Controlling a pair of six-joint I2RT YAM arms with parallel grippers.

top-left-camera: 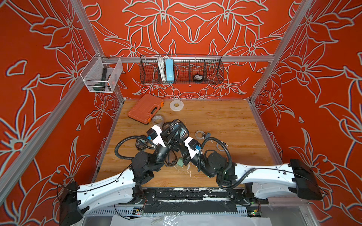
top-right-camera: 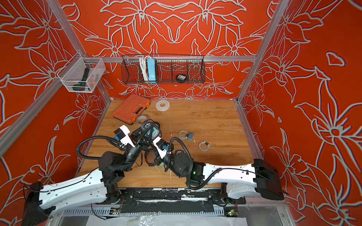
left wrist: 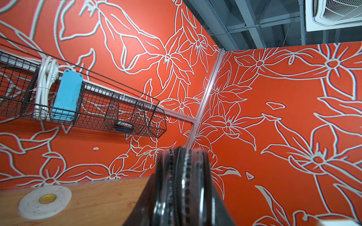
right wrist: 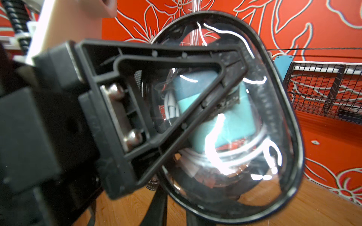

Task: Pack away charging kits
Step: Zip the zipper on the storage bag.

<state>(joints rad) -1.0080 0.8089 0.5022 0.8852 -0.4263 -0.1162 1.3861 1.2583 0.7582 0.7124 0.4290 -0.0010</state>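
Standing on edge left of centre in both top views, the pouch (top-left-camera: 178, 128) is pinched across its clear face by the left gripper (right wrist: 231, 64). Its long axis is seen running top-to-bottom in the right wrist view. The right gripper (top-left-camera: 181, 137) is judged nearest its lower rim, grip not discernible. Both are angled inward toward it.
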